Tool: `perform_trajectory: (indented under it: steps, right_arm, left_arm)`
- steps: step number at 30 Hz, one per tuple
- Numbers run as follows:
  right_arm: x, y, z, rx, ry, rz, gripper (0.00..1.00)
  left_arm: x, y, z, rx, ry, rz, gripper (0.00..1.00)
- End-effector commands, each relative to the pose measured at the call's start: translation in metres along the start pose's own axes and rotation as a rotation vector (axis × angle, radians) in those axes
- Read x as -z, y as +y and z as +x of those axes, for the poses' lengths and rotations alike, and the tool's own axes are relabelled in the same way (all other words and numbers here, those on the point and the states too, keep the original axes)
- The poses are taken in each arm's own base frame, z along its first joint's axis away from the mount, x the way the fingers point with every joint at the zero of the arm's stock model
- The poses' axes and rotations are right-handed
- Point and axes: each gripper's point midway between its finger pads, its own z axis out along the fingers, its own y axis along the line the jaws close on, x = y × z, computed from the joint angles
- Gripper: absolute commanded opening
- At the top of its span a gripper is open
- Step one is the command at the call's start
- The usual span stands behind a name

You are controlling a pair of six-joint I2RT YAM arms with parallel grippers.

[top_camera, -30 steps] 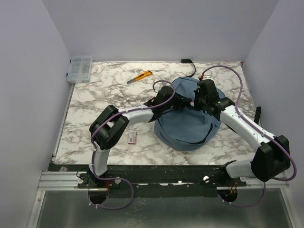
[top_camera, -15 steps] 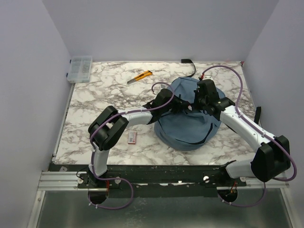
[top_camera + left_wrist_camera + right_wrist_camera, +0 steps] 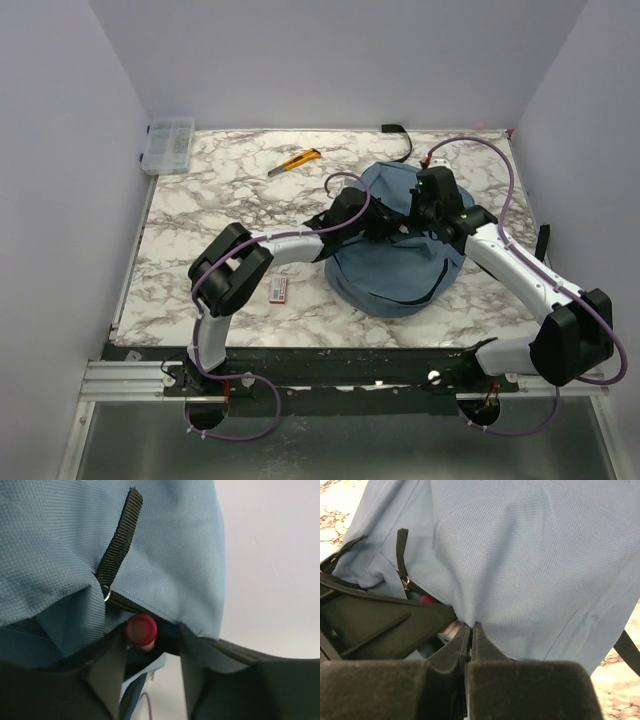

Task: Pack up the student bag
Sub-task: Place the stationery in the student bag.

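My left fingers (image 3: 102,675) stand parted around a round red cap (image 3: 140,629) at the zipper edge of the soft, woven blue bag (image 3: 165,545); right fingers (image 3: 452,647) are pinched shut on its fabric.

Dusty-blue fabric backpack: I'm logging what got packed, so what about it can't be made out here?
- Inside of the dusty-blue fabric backpack: every view, covered by its own fabric.
- Red round-capped item at the bag's edge: left wrist view, little beyond the cap shows; fabric hides the rest.
- Small red-and-white flat item on the marble table: top view, too small to identify.
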Motion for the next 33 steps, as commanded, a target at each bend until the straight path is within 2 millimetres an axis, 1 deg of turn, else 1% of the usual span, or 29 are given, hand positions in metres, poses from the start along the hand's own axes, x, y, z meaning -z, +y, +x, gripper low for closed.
perform_trajectory:
  steps: [1, 3, 10, 15, 17, 20, 24, 27, 28, 30, 31, 32, 33]
  right_arm:
    - [0.019, 0.014, -0.039, -0.032, -0.11, -0.057, 0.0]
    - [0.02, 0.013, -0.041, -0.031, -0.116, -0.058, 0.0]
    - [0.024, 0.012, -0.042, -0.022, -0.123, -0.059, 0.0]
    - [0.018, 0.008, -0.034, -0.009, -0.103, -0.036, 0.0]
    - [0.015, 0.009, -0.029, -0.007, -0.092, -0.042, 0.0]
    - [0.012, 0.008, -0.023, -0.007, -0.082, -0.037, 0.0]
    - [0.01, 0.005, -0.016, 0.002, -0.068, -0.032, 0.0]
    - [0.01, 0.003, -0.009, 0.009, -0.057, -0.025, 0.0]
    - [0.01, 0.002, -0.007, 0.009, -0.056, -0.026, 0.01]
    - [0.01, 0.003, -0.004, 0.011, -0.054, -0.037, 0.0]
    - [0.01, 0.004, -0.002, 0.009, -0.051, -0.042, 0.0]
    - [0.01, 0.005, -0.001, 0.01, -0.048, -0.048, 0.0]
    - [0.01, 0.006, -0.001, 0.009, -0.048, -0.055, 0.0]
  left_arm:
    - [0.012, 0.013, 0.015, -0.098, 0.053, -0.021, 0.52]
    - [0.019, 0.016, 0.012, -0.136, 0.042, -0.024, 0.56]
    - [0.032, 0.009, 0.005, -0.257, 0.043, -0.013, 0.56]
    - [0.036, -0.007, 0.009, -0.402, 0.103, 0.009, 0.59]
    - [0.041, -0.011, 0.008, -0.455, 0.108, 0.009, 0.63]
    - [0.052, -0.02, 0.009, -0.537, 0.135, 0.021, 0.64]
    - [0.08, -0.034, 0.005, -0.62, 0.151, 0.061, 0.66]
    - [0.11, -0.045, 0.001, -0.669, 0.183, 0.109, 0.69]
    - [0.121, -0.046, -0.001, -0.679, 0.19, 0.109, 0.7]
    - [0.141, -0.038, -0.011, -0.699, 0.184, 0.096, 0.74]
    - [0.15, -0.024, -0.017, -0.694, 0.189, 0.058, 0.74]
    - [0.16, -0.015, -0.025, -0.695, 0.184, 0.032, 0.75]
    - [0.169, 0.001, -0.031, -0.69, 0.182, -0.02, 0.75]
